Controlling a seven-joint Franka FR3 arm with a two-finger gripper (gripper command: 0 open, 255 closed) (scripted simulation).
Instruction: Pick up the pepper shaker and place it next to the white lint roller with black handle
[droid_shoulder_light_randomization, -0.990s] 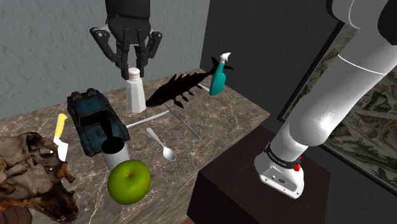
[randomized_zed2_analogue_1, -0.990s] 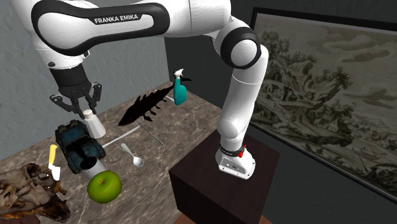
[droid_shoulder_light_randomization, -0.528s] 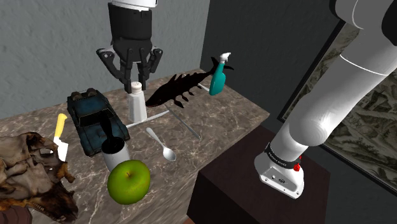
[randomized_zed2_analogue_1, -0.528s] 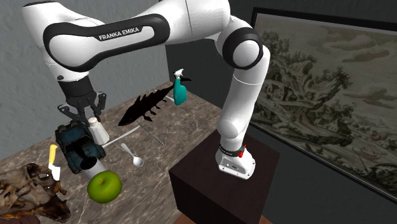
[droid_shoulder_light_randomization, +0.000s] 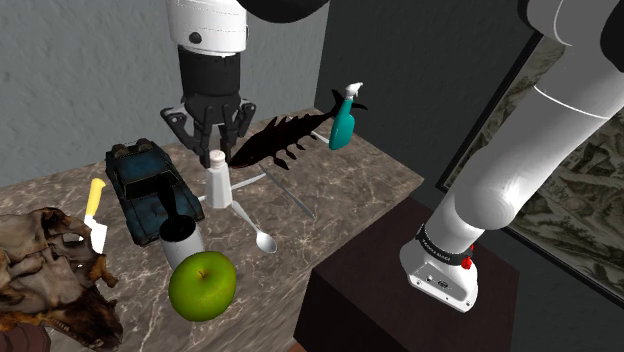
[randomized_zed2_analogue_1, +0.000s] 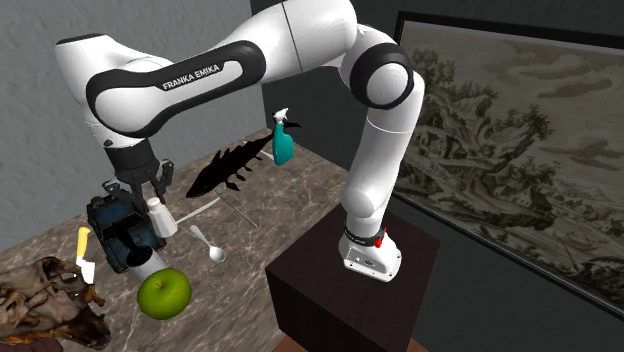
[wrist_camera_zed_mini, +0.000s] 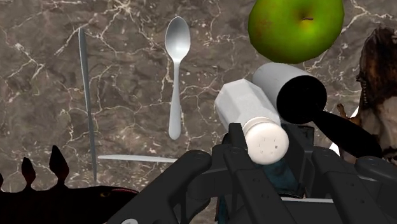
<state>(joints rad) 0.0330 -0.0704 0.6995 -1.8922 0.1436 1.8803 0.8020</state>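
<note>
You've got a rough grey wall (droid_shoulder_light_randomization: 70, 70) behind the table (droid_shoulder_light_randomization: 375, 175), lit soft and even w/ no hard shadows. It meets a much darker grey wall (droid_shoulder_light_randomization: 420, 60) at a corner, approx. behind the table's far end. The tabletop is brown-grey marble w/ white veins (wrist_camera_zed_mini: 127, 63), and its near edge is straight. On the dark wall hangs a big dark-framed picture (randomized_zed2_analogue_1: 500, 130), a pale landscape w/ trees. A dark brown box (randomized_zed2_analogue_1: 330, 300) stands just beside the table, on a reddish-brown floor (randomized_zed2_analogue_1: 540, 325).

White pepper shaker (droid_shoulder_light_randomization: 217, 182), holed cap, upright, just beside white lint roller (droid_shoulder_light_randomization: 181, 243) with black handle, held in gripper above marble counter (droid_shoulder_light_randomization: 340, 175).
</note>
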